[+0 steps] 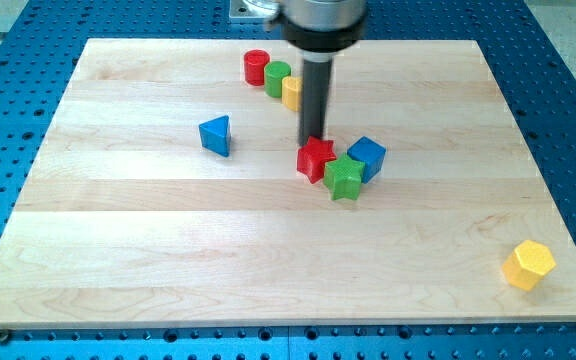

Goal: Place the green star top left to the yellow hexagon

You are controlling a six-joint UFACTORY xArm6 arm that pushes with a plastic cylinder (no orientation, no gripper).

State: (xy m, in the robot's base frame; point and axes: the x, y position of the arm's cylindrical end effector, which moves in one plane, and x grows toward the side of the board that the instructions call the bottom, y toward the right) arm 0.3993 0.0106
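Note:
The green star (345, 178) lies near the board's middle, touching a red star (315, 159) on its left and a blue cube (367, 157) on its upper right. The yellow hexagon (527, 265) sits far off at the view's bottom right, near the board's corner. My tip (313, 139) comes down at the top edge of the red star, up and left of the green star.
A red cylinder (256, 67), a green cylinder (277, 76) and a yellow block (292, 92), partly hidden by the rod, stand in a row near the view's top. A blue triangle (215, 135) lies to the left. The wooden board (118, 250) rests on a blue perforated table.

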